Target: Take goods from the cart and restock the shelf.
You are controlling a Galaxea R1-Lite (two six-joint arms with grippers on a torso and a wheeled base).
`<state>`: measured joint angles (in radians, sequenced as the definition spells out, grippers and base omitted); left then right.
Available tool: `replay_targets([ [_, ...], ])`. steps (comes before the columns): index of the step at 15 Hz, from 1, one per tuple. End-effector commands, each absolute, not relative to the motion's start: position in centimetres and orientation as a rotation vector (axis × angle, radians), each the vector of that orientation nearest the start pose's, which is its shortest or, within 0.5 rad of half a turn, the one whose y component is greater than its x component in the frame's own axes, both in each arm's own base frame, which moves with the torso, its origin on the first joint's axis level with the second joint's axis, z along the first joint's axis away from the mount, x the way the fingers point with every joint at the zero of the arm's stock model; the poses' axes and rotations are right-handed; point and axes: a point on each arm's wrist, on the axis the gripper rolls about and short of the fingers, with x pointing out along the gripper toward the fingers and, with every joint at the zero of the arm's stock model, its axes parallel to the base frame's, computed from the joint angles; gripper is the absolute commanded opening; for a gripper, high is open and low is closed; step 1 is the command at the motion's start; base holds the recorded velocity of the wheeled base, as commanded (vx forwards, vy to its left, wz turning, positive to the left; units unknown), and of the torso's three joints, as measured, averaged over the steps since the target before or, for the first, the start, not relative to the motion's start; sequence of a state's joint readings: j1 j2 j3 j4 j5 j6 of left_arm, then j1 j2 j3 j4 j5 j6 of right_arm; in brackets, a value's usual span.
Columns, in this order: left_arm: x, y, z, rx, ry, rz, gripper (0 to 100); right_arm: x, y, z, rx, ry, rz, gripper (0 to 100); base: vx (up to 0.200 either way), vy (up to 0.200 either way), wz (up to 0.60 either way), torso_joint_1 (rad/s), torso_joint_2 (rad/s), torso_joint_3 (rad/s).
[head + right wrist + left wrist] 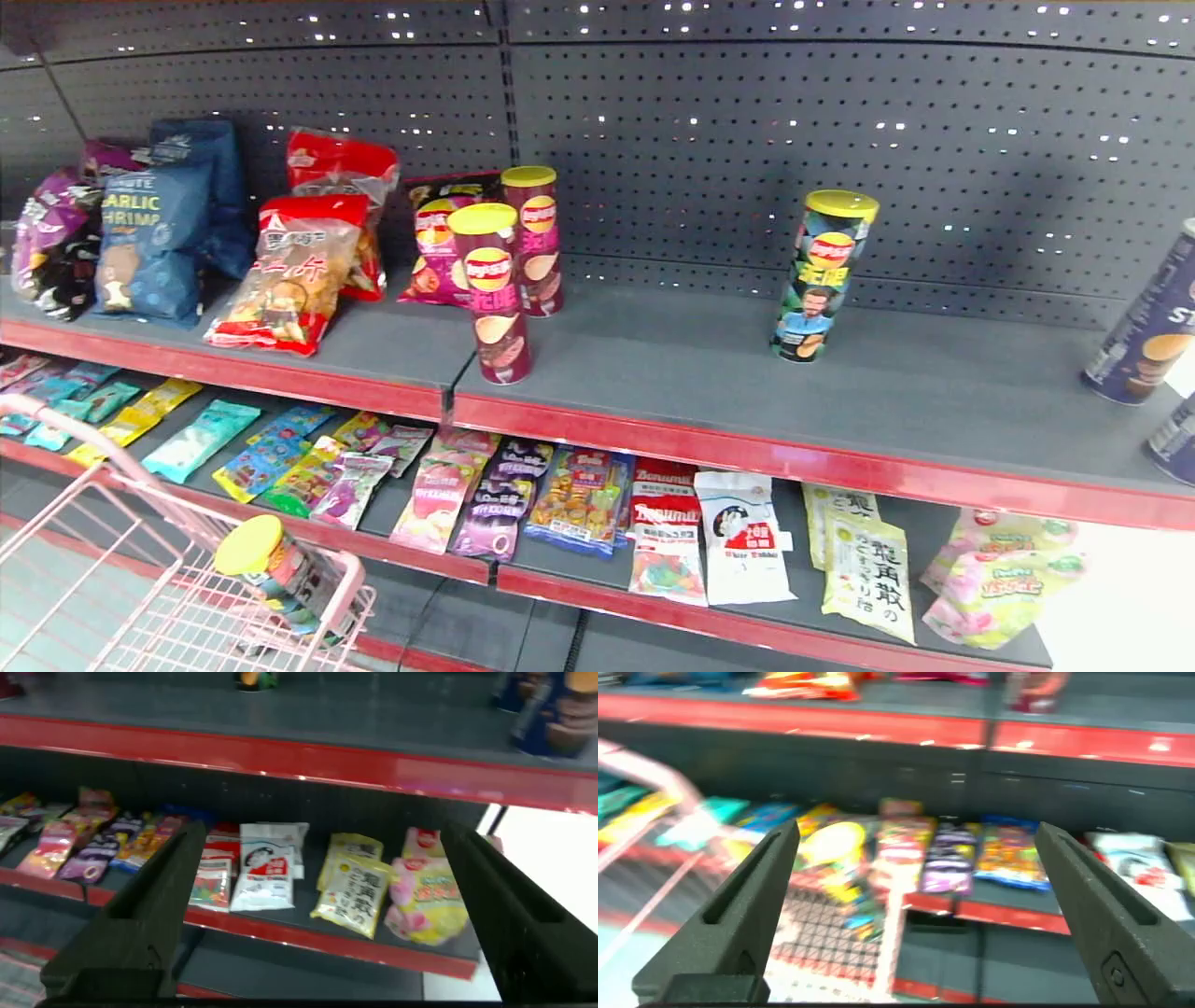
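Since chip can (285, 571) in cart (131, 474) looks light, stiff & slick, grip mid-body; left tool (917, 835), right tool (322, 833) both spread, empty.

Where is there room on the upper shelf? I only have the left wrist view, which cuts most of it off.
Observer: A wide bare stretch of the upper shelf lies between the two maroon cans and a lone dark can to their right.
Operator: What is there to restock?
Observer: One yellow-lidded can, lying on its side in the pink cart.
Operator: Is my other arm free?
Observer: Yes, the right end effector is open and empty, facing the lower shelf.
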<state>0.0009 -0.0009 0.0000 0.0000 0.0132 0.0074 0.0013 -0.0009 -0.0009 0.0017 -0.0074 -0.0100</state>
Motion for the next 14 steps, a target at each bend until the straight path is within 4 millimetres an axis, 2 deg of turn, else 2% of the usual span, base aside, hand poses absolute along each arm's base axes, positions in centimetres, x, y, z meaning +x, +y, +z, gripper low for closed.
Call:
replay_targets([
  [1, -2.28, 0.03, 7.55, 0.008, 0.000, 0.015, 100, -2.28, -0.02, 7.53, -0.009, 0.002, -0.006, 100, 0.000, 0.000, 0.60, 0.002, 0.00, 0.002],
  [9, -2.28, 0.03, 7.55, 0.008, 0.000, 0.015, 100, -2.29, -0.02, 7.57, -0.009, 0.000, -0.006, 100, 0.000, 0.000, 0.60, 0.001, 0.00, 0.003],
  [14, -2.28, 0.03, 7.55, 0.008, 0.000, 0.015, 100, -2.28, -0.02, 7.53, -0.008, 0.002, -0.006, 100, 0.000, 0.000, 0.00, -0.099, 0.22, 0.129],
])
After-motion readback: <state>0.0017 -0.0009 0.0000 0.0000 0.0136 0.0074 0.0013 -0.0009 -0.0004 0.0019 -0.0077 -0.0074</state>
